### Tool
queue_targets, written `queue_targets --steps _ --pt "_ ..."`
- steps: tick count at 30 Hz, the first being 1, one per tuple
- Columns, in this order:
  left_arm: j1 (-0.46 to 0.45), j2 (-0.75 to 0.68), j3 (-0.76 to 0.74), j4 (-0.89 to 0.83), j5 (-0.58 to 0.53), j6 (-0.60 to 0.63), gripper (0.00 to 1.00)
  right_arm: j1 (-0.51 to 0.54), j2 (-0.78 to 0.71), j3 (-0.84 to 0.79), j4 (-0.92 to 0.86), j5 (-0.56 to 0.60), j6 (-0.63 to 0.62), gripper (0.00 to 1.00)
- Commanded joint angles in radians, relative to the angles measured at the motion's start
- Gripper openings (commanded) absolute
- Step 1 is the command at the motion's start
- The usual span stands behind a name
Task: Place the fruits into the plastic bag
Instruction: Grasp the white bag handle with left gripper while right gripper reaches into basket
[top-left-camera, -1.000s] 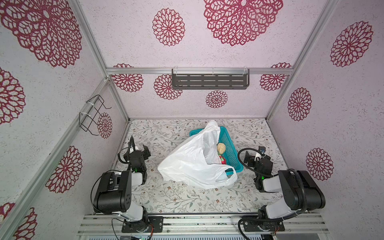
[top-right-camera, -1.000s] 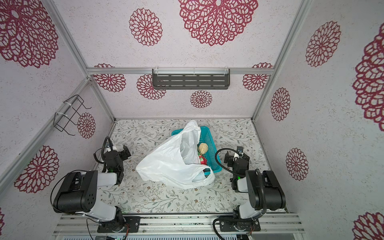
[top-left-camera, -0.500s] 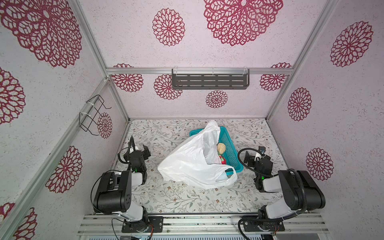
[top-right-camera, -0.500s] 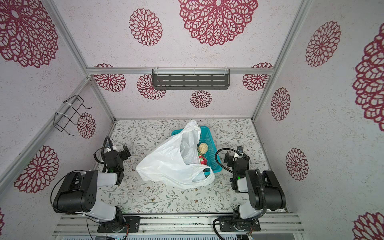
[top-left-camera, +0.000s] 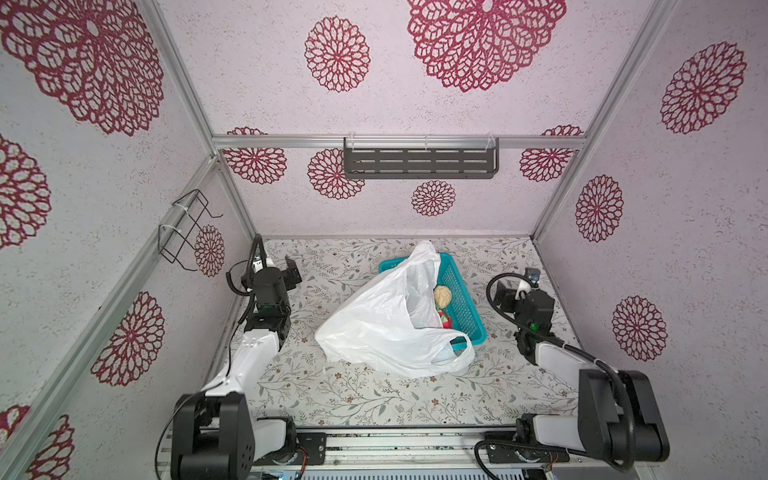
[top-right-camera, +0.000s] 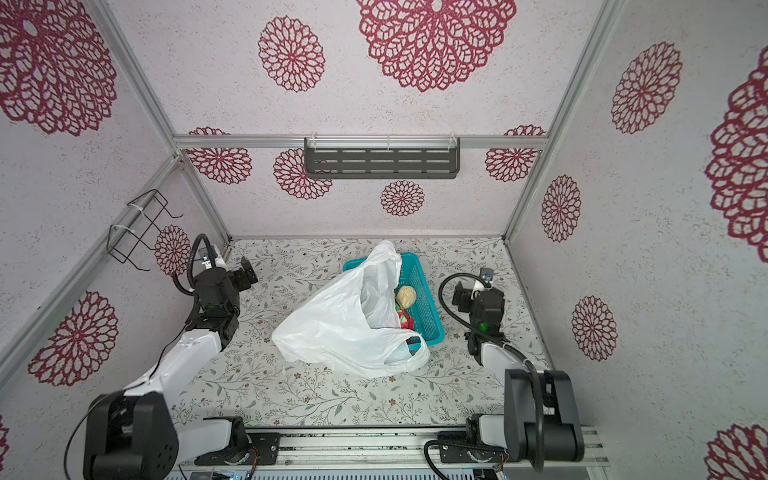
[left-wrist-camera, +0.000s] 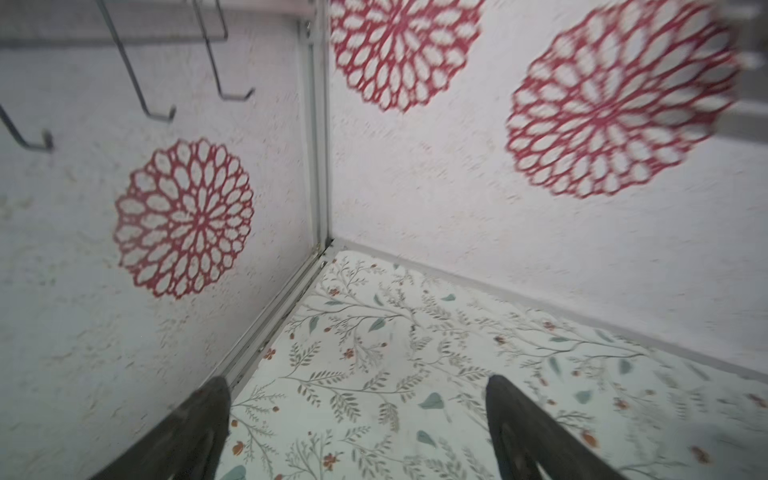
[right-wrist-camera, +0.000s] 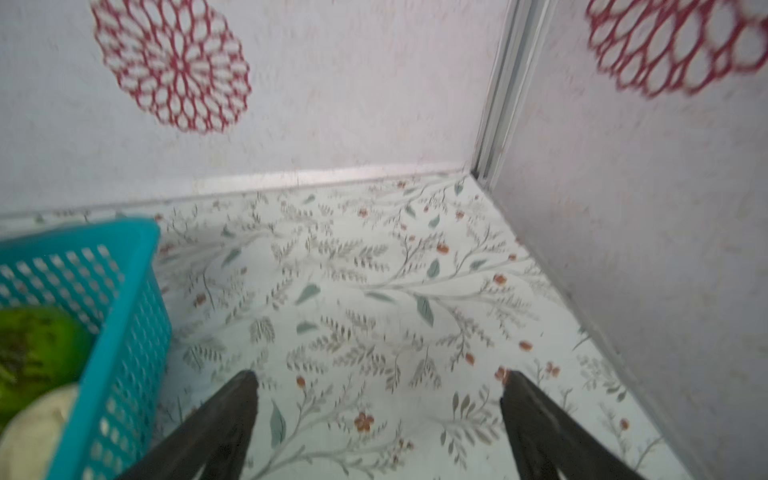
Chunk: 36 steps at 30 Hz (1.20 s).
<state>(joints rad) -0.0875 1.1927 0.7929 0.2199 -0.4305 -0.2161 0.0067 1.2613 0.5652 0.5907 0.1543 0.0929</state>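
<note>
Nothing shifted: one plastic bag (top-left-camera: 374, 328) draped over one teal basket (top-left-camera: 463, 299), three fruits (top-left-camera: 443, 296) seen inside; left gripper (left-wrist-camera: 357, 386), right gripper (right-wrist-camera: 380, 380) spread wide, empty.

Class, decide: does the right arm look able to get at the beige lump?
Probably yes: the beige lump lies uncovered in the basket, toward the open right gripper; the plastic bag drapes the other side.

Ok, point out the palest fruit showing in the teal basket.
The beige bumpy lump; the red-and-green piece beside it and the green fruit are strongly coloured.
</note>
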Motion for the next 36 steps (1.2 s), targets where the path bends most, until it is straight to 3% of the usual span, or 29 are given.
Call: queue_targets --steps 1,3,6,9,13,19,21,25,27,31,33,36 --pt "-0.188 -0.029 0.147 -0.451 -0.014 -0.171 0.97 0.013 -0.075 0.096 -0.287 0.072 0.132 0.89" --pt "-0.333 0.011 0.239 -0.604 0.023 -0.302 0.97 0.037 -0.091 0.119 -0.344 0.131 0.159 0.88" --pt "-0.543 0.118 0.33 -0.699 0.058 -0.438 0.97 0.056 -0.102 0.124 -0.363 0.177 0.185 0.88" --pt "-0.699 0.252 0.453 -0.754 0.072 -0.436 0.97 0.063 -0.098 0.135 -0.379 0.207 0.198 0.88" --pt "-0.83 0.45 0.71 -0.977 -0.114 -0.299 0.97 0.07 -0.092 0.135 -0.4 0.2 0.217 0.88" --pt "-0.836 0.578 0.844 -1.175 -0.165 -0.344 0.99 0.086 -0.116 0.115 -0.419 0.187 0.222 0.88" --pt "-0.832 0.589 0.866 -1.225 -0.18 -0.366 0.94 0.09 -0.126 0.114 -0.435 0.179 0.224 0.88" --pt "-0.82 0.564 0.86 -1.237 -0.164 -0.366 0.67 0.124 -0.132 0.108 -0.463 0.157 0.228 0.88" --pt "-0.801 0.547 0.849 -1.226 -0.131 -0.364 0.48 0.154 -0.128 0.11 -0.481 0.149 0.228 0.88" --pt "-0.729 0.464 0.765 -1.119 0.04 -0.337 0.14 0.231 -0.123 0.124 -0.516 0.127 0.216 0.88" --pt "-0.698 0.387 0.694 -1.022 0.131 -0.31 0.04 0.264 -0.12 0.142 -0.542 0.106 0.216 0.87" --pt "-0.634 0.252 0.575 -0.868 0.287 -0.298 0.0 0.305 -0.118 0.18 -0.587 0.016 0.224 0.86"
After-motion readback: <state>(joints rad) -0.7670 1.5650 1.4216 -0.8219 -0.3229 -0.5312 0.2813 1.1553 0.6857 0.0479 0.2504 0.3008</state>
